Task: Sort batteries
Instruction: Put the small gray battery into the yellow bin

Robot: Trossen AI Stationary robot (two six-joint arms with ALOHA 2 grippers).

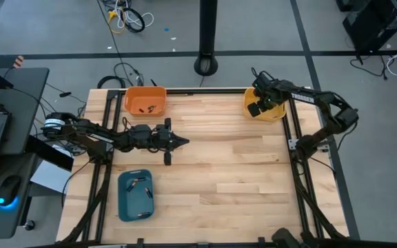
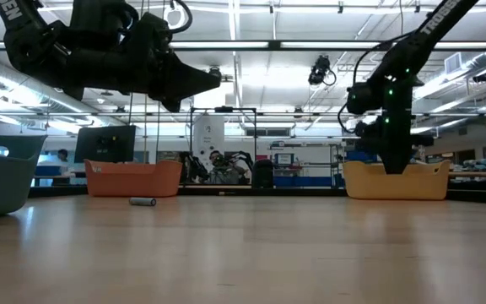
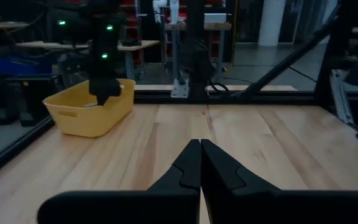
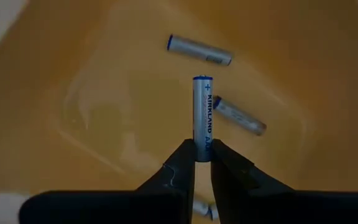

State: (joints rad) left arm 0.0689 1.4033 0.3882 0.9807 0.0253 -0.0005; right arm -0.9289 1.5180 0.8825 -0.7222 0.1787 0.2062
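Holding one battery (image 4: 202, 115) in right pincer (image 4: 202, 163) | yellow tray (image 4: 104, 93): three loose

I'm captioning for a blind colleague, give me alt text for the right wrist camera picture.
The right gripper pinches the lower end of a silvery Kirkland battery over the inside of the yellow tray. Two more silvery batteries lie on the tray floor beyond it.

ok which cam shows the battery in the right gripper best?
Right wrist view: the right gripper is shut on a silvery Kirkland battery, label readable, over the yellow bin. The high and low views show only the gripper down in that bin, battery hidden. The left wrist view shows it far off, only a battery end visible.
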